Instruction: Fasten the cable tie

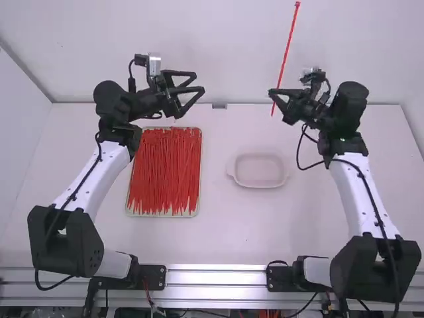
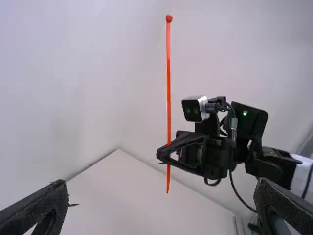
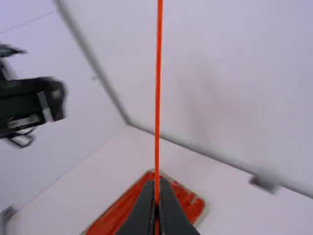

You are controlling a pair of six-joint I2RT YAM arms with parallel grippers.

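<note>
Right wrist view cuts the cable tie off at its upper end. Its lower part is hidden where the right pincer has both fingers pressed together on it. A dark, smeared shape at that view's edge is the left pincer, and its fingers cannot be made out there. Left wrist view shows more: its own two fingers are spread wide with nothing between them.

The tie is one thin red strip, straight and stiff. It is held upright in the air above the far right of the bench, well apart from the left pincer. Its small square head is at the top and its pointed end hangs just below the grip, so the right pincer has it near the lower end. In the high view it leans slightly to the right.

The bench is white and plain. Left of the middle lies a flat tray filled with a heap of red ties. Near it, to the right, sits a shallow white dish. White walls close in behind and at the sides. A metal rail runs along the near edge.
</note>
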